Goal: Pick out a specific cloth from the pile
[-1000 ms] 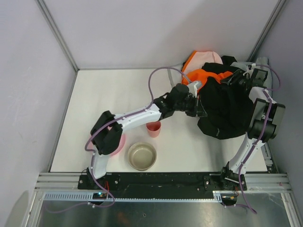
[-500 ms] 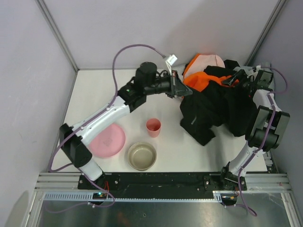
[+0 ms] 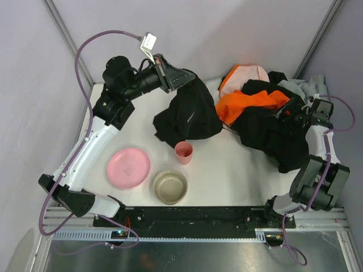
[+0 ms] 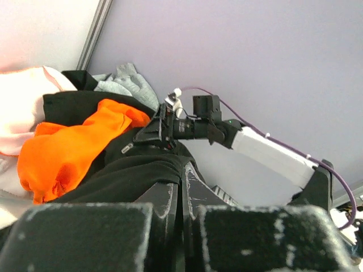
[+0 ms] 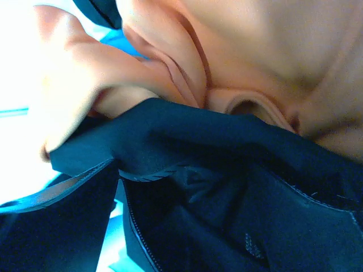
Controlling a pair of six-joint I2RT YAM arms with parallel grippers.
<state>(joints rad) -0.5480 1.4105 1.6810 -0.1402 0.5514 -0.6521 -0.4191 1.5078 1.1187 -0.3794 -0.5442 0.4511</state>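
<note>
My left gripper (image 3: 180,78) is raised over the table's back left and is shut on the cloth (image 3: 190,113). The cloth is black with a thin pale stripe and hangs down, its lower folds just behind the cup. In the left wrist view the two fingers (image 4: 164,195) press together with black fabric (image 4: 136,173) pinched at their tips. The pile (image 3: 266,113) lies at the back right: orange, black, pale pink and grey. My right gripper (image 3: 290,111) rests open against the pile's larger black garment (image 5: 227,187), which fills the lower part of its wrist view.
A pink cup (image 3: 184,152) stands just below the hanging cloth. A pink plate (image 3: 129,168) and a beige bowl (image 3: 170,186) sit near the front. The orange garment (image 4: 74,147) lies on top of the pile. Walls and frame posts close off the back and sides.
My left arm swung up and to the left, carrying the black cloth away from the pile. The right gripper opened, and the larger black garment stayed on the table.
</note>
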